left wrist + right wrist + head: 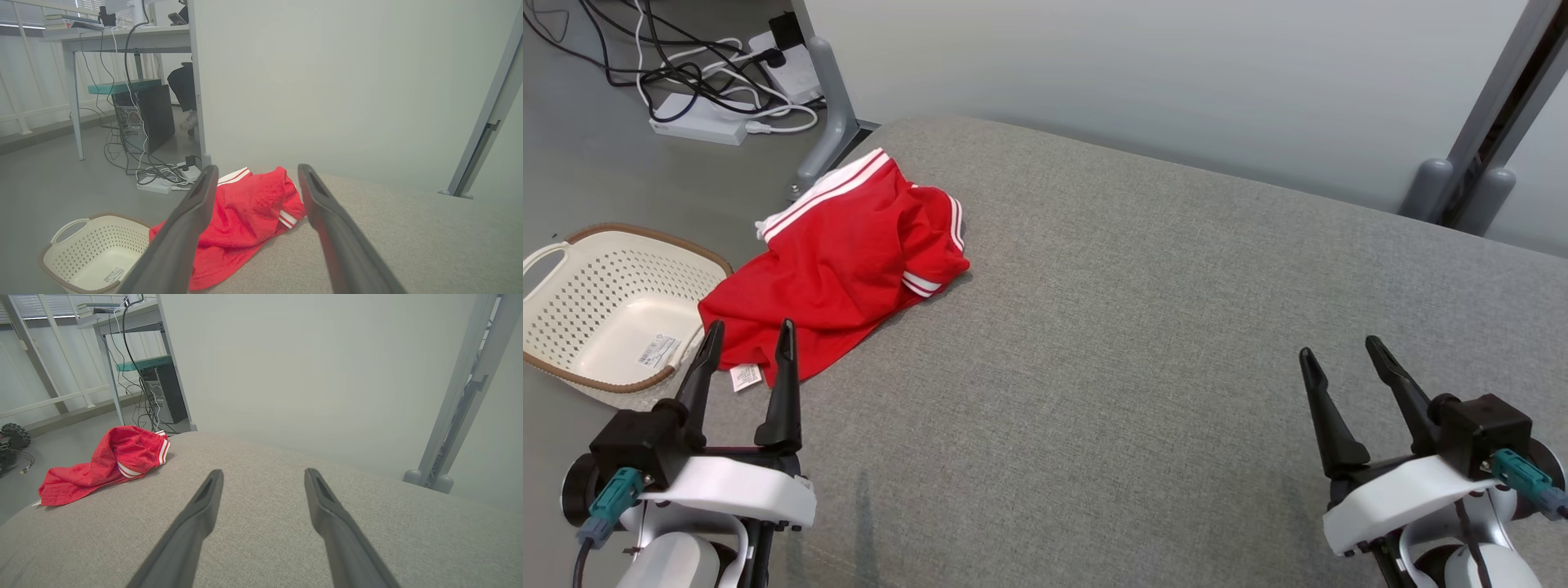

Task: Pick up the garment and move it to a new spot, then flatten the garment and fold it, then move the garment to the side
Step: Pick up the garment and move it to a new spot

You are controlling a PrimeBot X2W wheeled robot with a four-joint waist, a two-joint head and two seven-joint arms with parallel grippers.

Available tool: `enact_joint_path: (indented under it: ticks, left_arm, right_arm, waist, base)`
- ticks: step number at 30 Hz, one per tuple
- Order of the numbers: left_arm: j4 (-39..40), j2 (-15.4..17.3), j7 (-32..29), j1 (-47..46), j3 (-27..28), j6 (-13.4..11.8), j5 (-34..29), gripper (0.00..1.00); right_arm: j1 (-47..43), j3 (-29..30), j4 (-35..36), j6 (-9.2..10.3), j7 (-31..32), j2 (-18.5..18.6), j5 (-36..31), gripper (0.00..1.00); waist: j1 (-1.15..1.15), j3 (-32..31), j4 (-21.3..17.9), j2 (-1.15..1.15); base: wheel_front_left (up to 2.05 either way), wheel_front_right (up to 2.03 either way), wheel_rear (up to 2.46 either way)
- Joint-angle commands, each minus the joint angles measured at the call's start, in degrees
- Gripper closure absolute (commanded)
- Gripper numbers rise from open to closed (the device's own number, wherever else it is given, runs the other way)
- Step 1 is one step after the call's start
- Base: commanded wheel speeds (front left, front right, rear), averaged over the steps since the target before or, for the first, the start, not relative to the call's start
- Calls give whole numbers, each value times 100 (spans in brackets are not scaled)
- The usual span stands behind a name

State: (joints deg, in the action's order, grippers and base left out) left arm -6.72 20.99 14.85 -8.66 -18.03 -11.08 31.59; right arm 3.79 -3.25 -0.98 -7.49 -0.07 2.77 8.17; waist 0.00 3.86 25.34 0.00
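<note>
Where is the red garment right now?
In the head view the red garment lies crumpled at the left edge of the grey surface, beside the white basket and just beyond the open left hand.

I am getting soft, even light in all 3 views. The garment point(841, 261) is throwing only a faint shadow along its right edge onto the grey cushion point(1135, 327). Daylight is washing out the window point(24, 14) at the upper left of the left wrist view. Both wrist views are bowing straight lines near their edges, and the fingers of the left gripper point(257, 168) and right gripper point(263, 472) are blurring toward the bottom. The head view is coming through sharp.
</note>
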Motion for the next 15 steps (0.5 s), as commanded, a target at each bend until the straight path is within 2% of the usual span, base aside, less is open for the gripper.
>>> enact_joint_path:
  ticks: [1, 15]
  left_arm:
    - [-20, -5, 29, 2, 43, 33, -39, 0]
    - [1, -83, 31, -183, 190, 141, -116, 0]
  right_arm:
    - [58, -9, -28, 0, -25, 40, -1, 0]
    - [205, -98, -62, 0, -22, 94, 58, 0]
  waist:
    - [0, 1, -22, 0]
    - [0, 84, -135, 0]
  base:
    - [0, 0, 0]
    - [0, 0, 0]
